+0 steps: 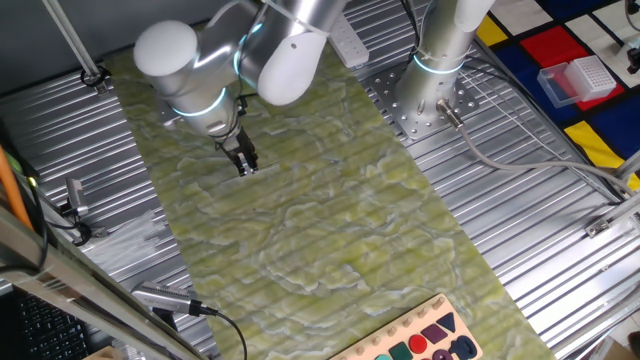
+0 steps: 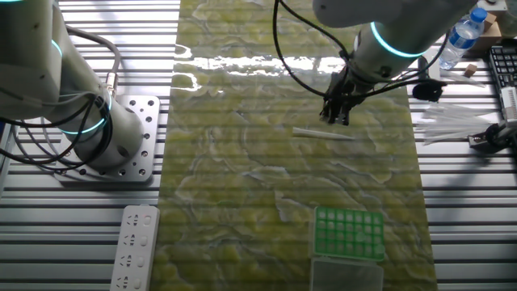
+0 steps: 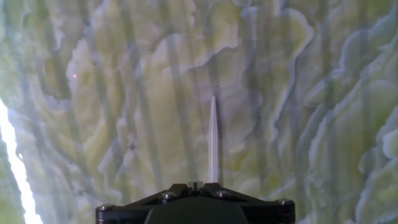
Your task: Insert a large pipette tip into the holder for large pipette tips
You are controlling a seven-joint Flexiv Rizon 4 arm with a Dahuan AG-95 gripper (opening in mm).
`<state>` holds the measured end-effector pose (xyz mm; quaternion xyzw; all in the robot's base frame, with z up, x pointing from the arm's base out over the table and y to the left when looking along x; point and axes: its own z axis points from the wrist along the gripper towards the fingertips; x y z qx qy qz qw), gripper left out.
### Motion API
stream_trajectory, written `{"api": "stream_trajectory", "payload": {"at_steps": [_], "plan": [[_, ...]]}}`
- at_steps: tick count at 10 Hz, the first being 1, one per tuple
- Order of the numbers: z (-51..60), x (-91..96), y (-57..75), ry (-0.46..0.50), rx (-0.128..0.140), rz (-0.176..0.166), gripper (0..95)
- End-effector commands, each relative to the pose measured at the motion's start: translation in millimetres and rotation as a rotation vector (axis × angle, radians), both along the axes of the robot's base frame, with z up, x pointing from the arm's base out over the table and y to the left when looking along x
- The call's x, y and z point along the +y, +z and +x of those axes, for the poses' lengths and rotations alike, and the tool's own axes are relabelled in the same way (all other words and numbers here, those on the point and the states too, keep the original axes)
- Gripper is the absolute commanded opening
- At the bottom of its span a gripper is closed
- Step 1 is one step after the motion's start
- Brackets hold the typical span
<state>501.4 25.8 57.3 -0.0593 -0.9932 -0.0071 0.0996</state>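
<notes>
The large pipette tip (image 2: 321, 133) lies flat on the green mat, a thin pale sliver. In the hand view it (image 3: 213, 140) runs straight away from the fingers, point far, slightly right of the centre line. My gripper (image 2: 334, 120) hangs just above the tip's right part, its fingers together with nothing seen between them. It also shows in both fixed views (image 1: 245, 166) and at the bottom edge of the hand view (image 3: 194, 185). The holder for large pipette tips (image 2: 349, 232), with a green gridded top, stands near the mat's front edge, well apart from the gripper.
A second arm's base (image 2: 89, 129) stands left of the mat. A pinkish-red box with a white gridded top (image 1: 578, 78) sits far off on the coloured surface. A water bottle (image 2: 464, 36) and pale plastic bags (image 2: 452, 125) lie right of the mat. A shape board (image 1: 425, 338) lies at the mat's end.
</notes>
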Motion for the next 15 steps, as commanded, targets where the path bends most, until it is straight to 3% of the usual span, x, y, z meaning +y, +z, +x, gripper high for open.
{"api": "stream_trajectory", "payload": {"at_steps": [1, 7, 15], "plan": [[-10.0, -1.0, -4.0, 0.003, 0.002, -0.004, 19.0], [-35.0, -7.6, -23.5, 0.012, -0.011, -0.022, 19.0], [-41.6, -8.5, -38.0, 0.018, -0.023, -0.022, 19.0]]}}
